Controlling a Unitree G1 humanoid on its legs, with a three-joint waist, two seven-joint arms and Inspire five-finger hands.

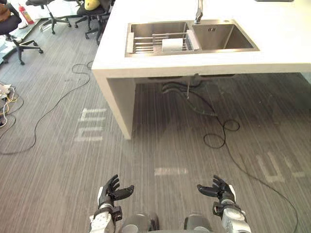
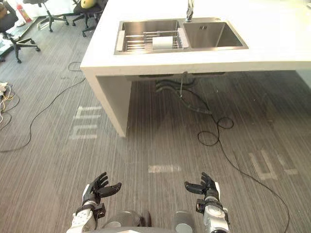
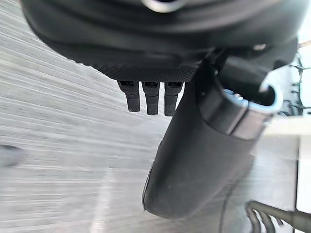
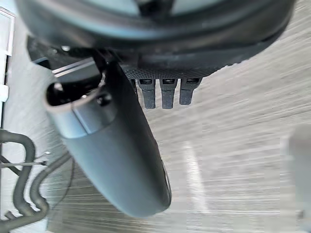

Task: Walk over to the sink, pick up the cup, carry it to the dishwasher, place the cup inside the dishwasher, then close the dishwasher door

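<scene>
Nearest, the left hand (image 1: 112, 191) and right hand (image 1: 218, 190) hang low over the striped floor (image 1: 160, 145), palms facing each other, fingers loosely spread and holding nothing. Each wrist view looks past a thumb and straight fingers (image 3: 151, 99) to the floor, with grey hoses (image 4: 19, 194) at the edge. The eye views take in the white worktop (image 1: 277, 43) farther off, with its sink (image 1: 218, 39). The white cup (image 1: 171, 45) lies in the rack (image 1: 143, 44) across the left basin. Office chairs (image 1: 14, 29) stand beyond.
</scene>
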